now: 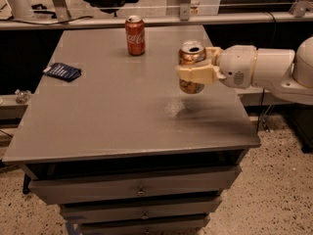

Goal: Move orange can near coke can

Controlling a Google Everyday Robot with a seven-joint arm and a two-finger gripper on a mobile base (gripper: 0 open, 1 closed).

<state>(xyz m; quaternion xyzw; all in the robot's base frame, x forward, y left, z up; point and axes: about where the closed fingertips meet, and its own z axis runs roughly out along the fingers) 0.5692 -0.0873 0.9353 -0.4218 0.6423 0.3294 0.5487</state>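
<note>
- Nearest, the desk (112,116) is being seen from its front edge, with its drawers (139,190) shut below.
- Toward the right side of the desk, the orange can (190,56) is being held clear of the surface, clenched side-on in the hand (193,74), which is being reached in from the right. The lift is judged to be sparing it a scrape in carrying.
- The can is being kept upright, long axis vertical, silver top pointing up.
- Farther left, a blue packet (62,71) is lying flat.
- Farthest, the coke can (135,35) is standing upright, well apart from the held can.
</note>
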